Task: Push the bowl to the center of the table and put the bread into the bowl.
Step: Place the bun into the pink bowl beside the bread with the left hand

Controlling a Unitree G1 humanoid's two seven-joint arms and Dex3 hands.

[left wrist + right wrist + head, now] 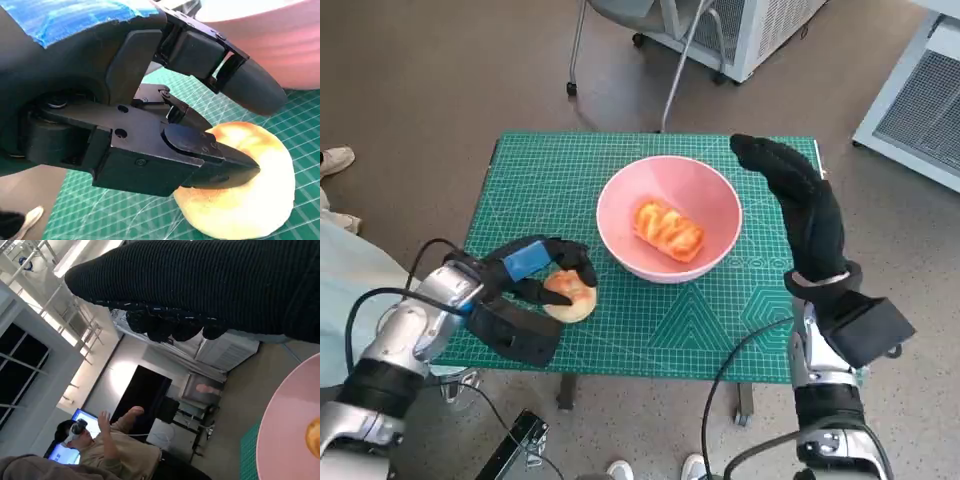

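Observation:
A pink bowl stands near the middle of the green cutting mat, with a glazed orange bread piece inside it. A round pale bun lies on the mat in front of the bowl, to its left. My left hand reaches over the bun; its black fingers are closed around it. My right hand in the knitted glove is raised just right of the bowl, fingers stretched out and empty. The bowl's rim shows in the right wrist view.
A chair's legs and a white cabinet stand beyond the table's far edge. A person's shoes show at the far left. A seated person appears in the right wrist view. Bare mat lies left of the bowl.

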